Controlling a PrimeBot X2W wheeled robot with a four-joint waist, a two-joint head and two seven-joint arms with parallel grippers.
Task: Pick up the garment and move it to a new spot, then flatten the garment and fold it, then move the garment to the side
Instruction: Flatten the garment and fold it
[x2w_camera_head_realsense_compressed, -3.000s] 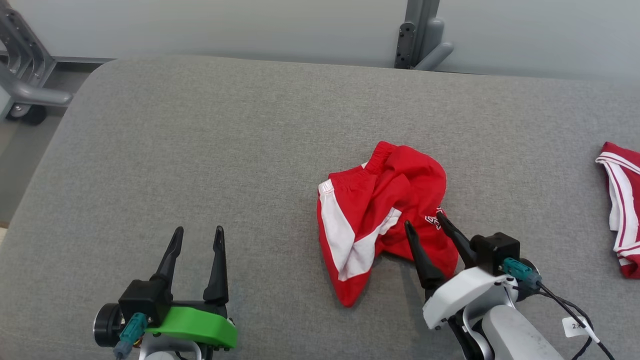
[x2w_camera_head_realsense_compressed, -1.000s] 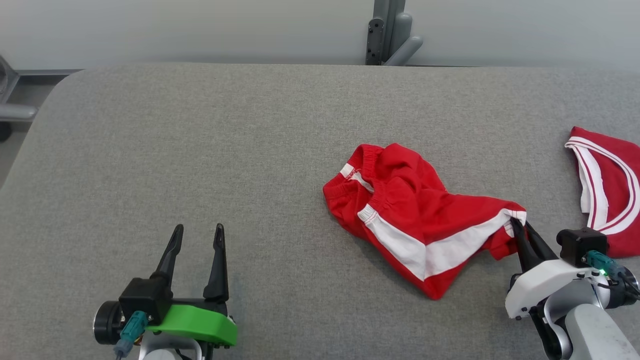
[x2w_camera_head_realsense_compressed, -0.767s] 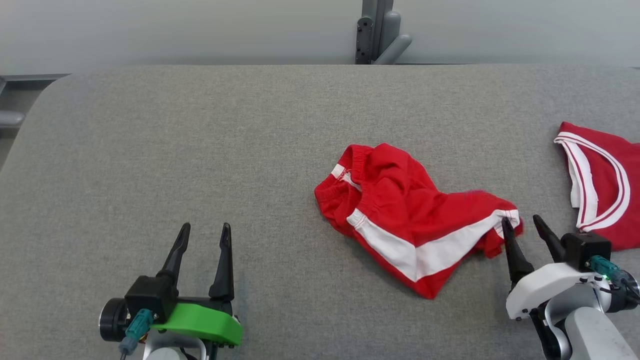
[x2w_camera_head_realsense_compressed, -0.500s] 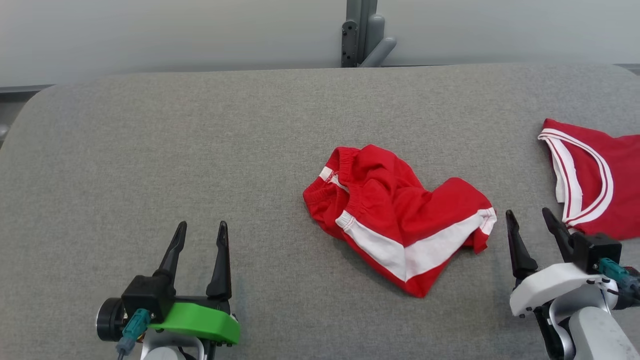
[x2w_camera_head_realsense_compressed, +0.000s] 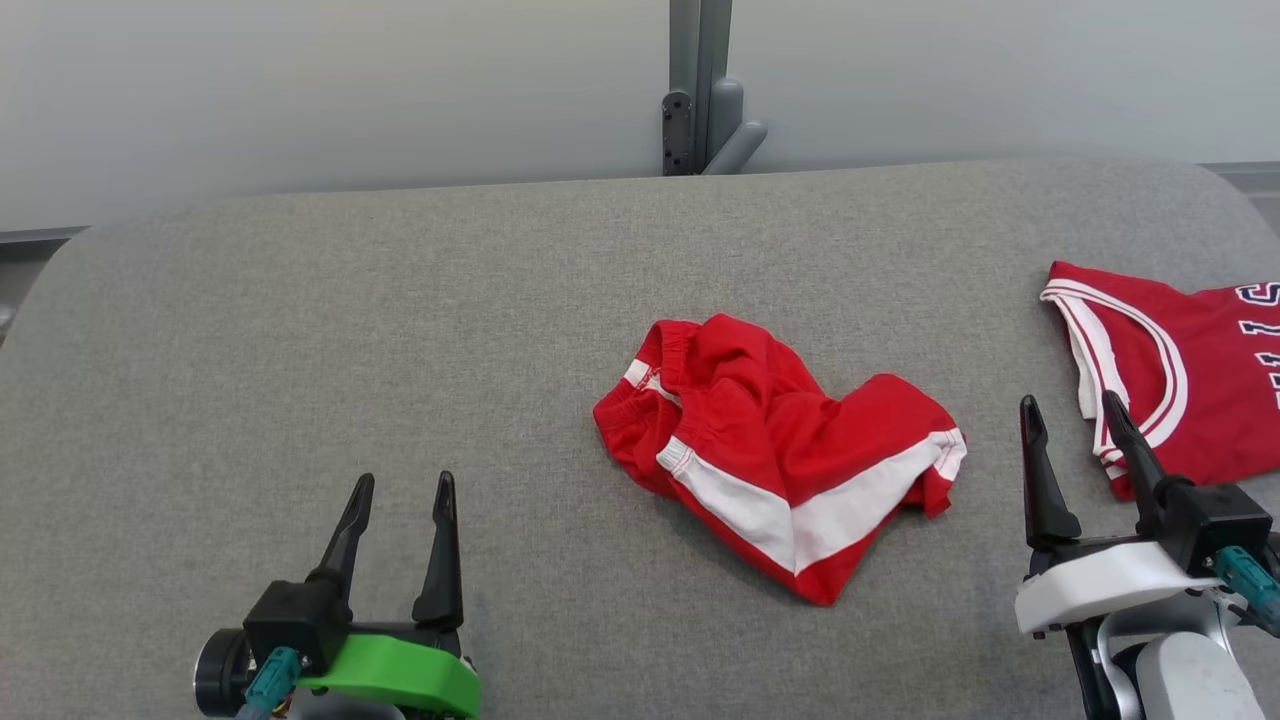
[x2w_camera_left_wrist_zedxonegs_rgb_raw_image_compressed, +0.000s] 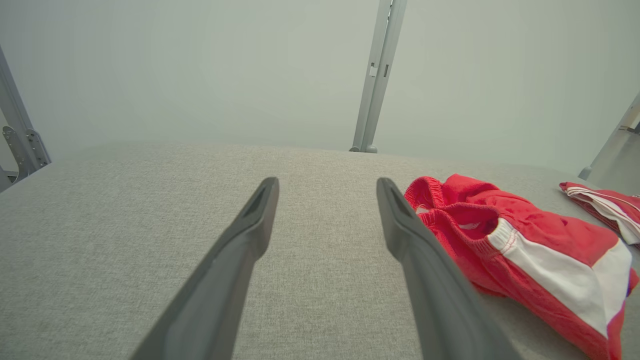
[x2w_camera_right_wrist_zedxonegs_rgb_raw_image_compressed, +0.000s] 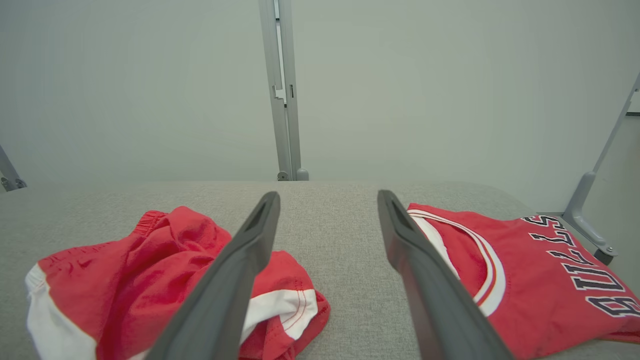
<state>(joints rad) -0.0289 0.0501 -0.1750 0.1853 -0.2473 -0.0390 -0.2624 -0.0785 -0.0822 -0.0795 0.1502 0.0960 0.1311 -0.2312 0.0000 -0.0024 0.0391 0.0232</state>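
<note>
Pale wall (x2w_camera_head_realsense_compressed: 300, 90) all along the back, and right below my head camera the big grey fabric-topped table (x2w_camera_head_realsense_compressed: 350, 320), rounded at its far corners. Behind its far edge, a little left of the shorts, a grey metal post (x2w_camera_head_realsense_compressed: 700, 90) runs up the wall. Over to the right of the shorts, with a strip of bare table between, lies a red jersey (x2w_camera_head_realsense_compressed: 1200, 370). It has white-and-red bands at the neck and dark lettering across it, and it's spread fairly flat and runs out of my head view.

Now the garment itself: the red shorts (x2w_camera_head_realsense_compressed: 780, 450) sit crumpled near the middle of the table. The elastic waistband is bunched at the far left end, a broad white stripe crosses the near side, and the white-trimmed leg hem points right. They lie free of both arms.

My right end effector (x2w_camera_head_realsense_compressed: 1068, 400) hovers just right of that hem, between shorts and jersey. Its fingers are spread wide and grip nothing, with bare grey cloth showing between them. My left end effector (x2w_camera_head_realsense_compressed: 404, 480) is well to the left of the shorts and nearer to me, fingers likewise wide apart and empty, over bare table.
</note>
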